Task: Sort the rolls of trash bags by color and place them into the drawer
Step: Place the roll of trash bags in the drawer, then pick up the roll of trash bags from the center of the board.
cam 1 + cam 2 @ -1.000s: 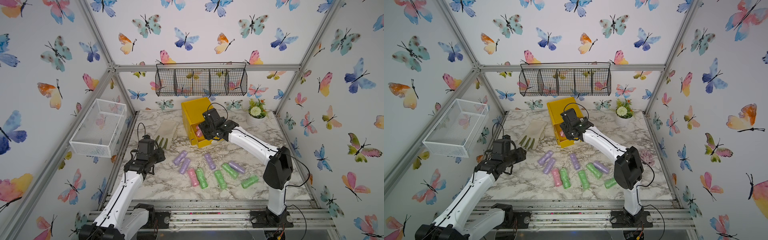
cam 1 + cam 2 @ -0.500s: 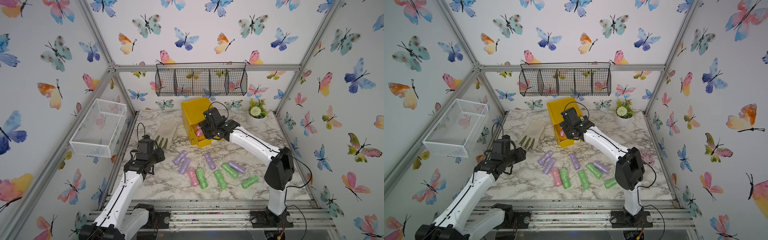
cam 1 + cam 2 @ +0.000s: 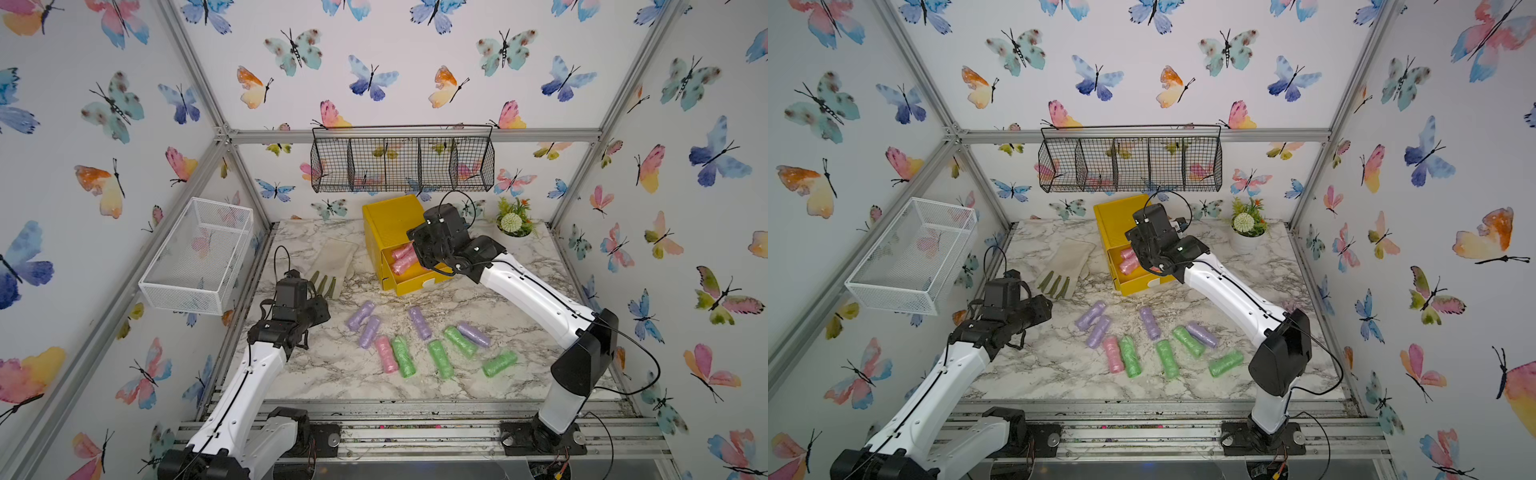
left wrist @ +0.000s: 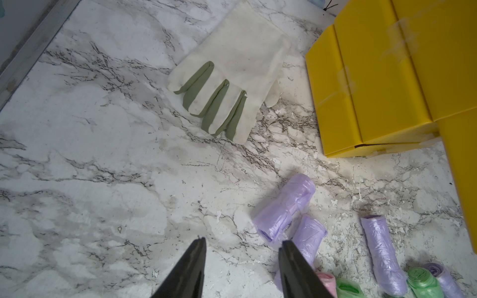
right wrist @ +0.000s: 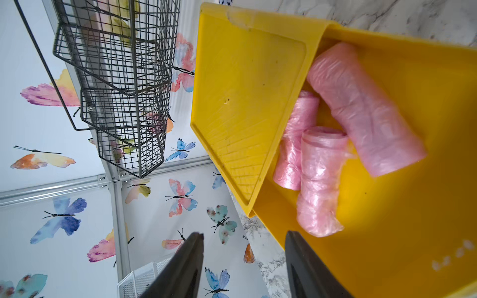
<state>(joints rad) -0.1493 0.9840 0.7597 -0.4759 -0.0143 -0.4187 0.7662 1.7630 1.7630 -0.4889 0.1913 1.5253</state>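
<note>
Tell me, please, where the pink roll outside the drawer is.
In both top views the pink roll lies front-centre on the table, beside a green roll on its right, with a purple roll behind it.

Top views: mounted high at the front, tilted down toward the rear, far off. The whole marbled surface [image 3: 332, 374] is in frame, up to the black wire basket [image 3: 403, 164]. The pair nearly match, offset sideways.

Left wrist view: close, angled down over the surface past its own jaws. It takes in the glove [image 4: 240, 59], purple rolls [image 4: 286, 206] and the side of the yellow chest [image 4: 374, 85].

Right wrist view: very close, rolled over, looking into the open drawer [image 5: 426, 206] at pink rolls [image 5: 366, 111].

The chest shows in all four.
</note>
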